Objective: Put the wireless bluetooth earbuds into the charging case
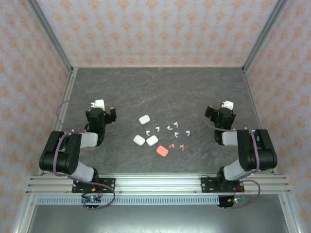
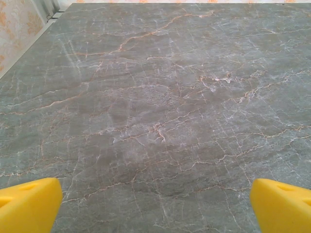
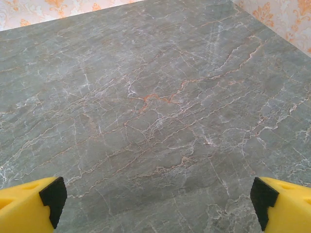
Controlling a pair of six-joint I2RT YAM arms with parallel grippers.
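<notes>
Several tiny white earbuds (image 1: 170,128) lie scattered at the middle of the dark marble table (image 1: 160,87), with two coral-orange earbuds (image 1: 171,145) just in front of them. Three closed white cases (image 1: 144,119) and one coral case (image 1: 162,151) sit beside them. My left gripper (image 1: 100,105) rests far left of the cluster, and my right gripper (image 1: 226,105) far right. The left gripper (image 2: 155,208) is open, its yellow fingers (image 2: 29,204) wide apart over bare table. The right gripper (image 3: 155,204) is open as well, nothing between its fingers (image 3: 29,201).
Patterned walls and aluminium posts (image 1: 51,36) enclose the table on three sides. A metal rail (image 1: 155,182) runs along the near edge where both arms are mounted. Bare marble stretches behind the cluster to the back wall.
</notes>
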